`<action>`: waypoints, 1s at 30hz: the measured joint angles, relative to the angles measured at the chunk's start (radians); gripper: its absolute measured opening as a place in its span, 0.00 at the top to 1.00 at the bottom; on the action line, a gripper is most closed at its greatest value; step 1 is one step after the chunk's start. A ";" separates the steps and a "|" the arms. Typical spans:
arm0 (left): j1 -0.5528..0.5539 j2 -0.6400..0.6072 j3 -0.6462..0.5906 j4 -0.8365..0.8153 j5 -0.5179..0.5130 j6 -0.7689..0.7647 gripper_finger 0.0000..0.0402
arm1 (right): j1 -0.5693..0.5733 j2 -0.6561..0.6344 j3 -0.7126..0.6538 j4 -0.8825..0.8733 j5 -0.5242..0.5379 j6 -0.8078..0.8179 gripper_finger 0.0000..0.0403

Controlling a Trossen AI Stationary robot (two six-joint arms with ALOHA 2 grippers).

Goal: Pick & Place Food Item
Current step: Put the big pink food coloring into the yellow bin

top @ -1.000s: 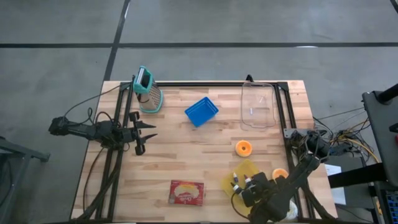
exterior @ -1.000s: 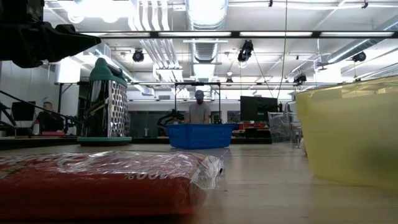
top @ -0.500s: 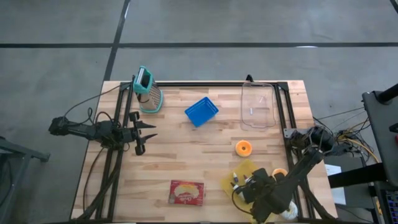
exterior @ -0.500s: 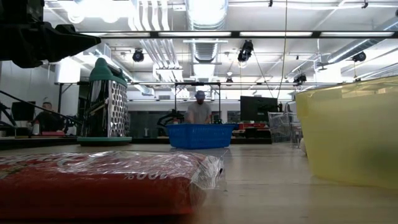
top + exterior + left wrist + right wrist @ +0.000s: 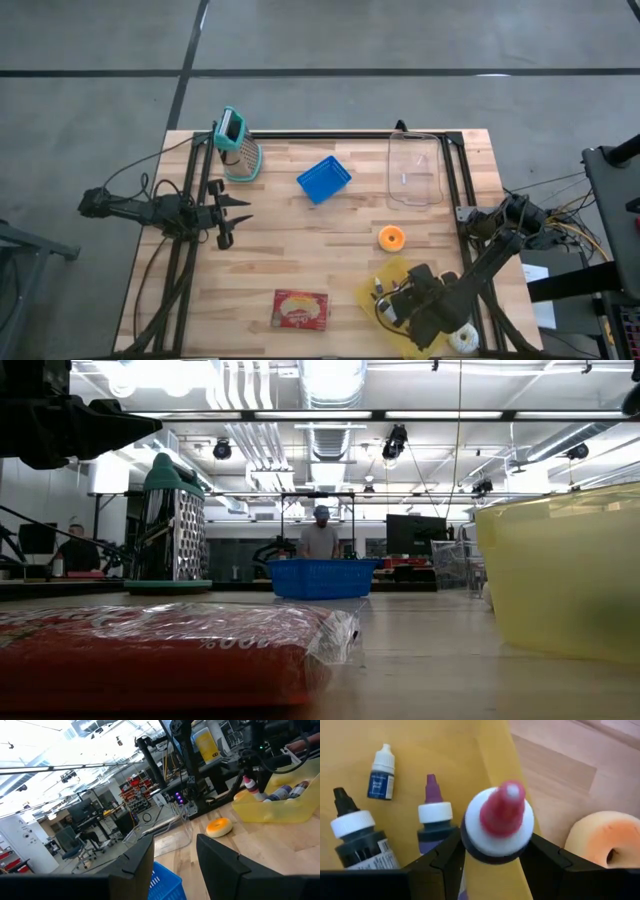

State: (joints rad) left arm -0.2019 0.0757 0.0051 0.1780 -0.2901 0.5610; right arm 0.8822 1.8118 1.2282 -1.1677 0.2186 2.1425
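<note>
Bottle (image 5: 496, 822), red-capped, sits clamped in the right tool (image 5: 492, 852) just above the yellow tray (image 5: 380, 290), the arm having crept in over it since a second ago, so release looks close.

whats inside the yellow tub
Small bottles: a blue-labelled dropper, a purple-tipped one and a black-capped one. The right gripper grips a red-tipped bottle, which covers whatever lies beneath.
</note>
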 joint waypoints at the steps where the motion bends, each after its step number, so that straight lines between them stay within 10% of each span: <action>1: 0.000 0.000 0.000 0.000 0.000 0.000 0.62 | 0.000 0.000 0.001 0.002 -0.004 0.000 0.59; 30: 0.000 0.000 0.000 0.000 0.000 0.000 0.62 | 0.003 0.003 0.040 0.005 -0.021 -0.004 0.54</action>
State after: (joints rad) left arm -0.2016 0.0757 0.0055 0.1780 -0.2901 0.5610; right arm 0.8856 1.8149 1.2678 -1.1629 0.1978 2.1387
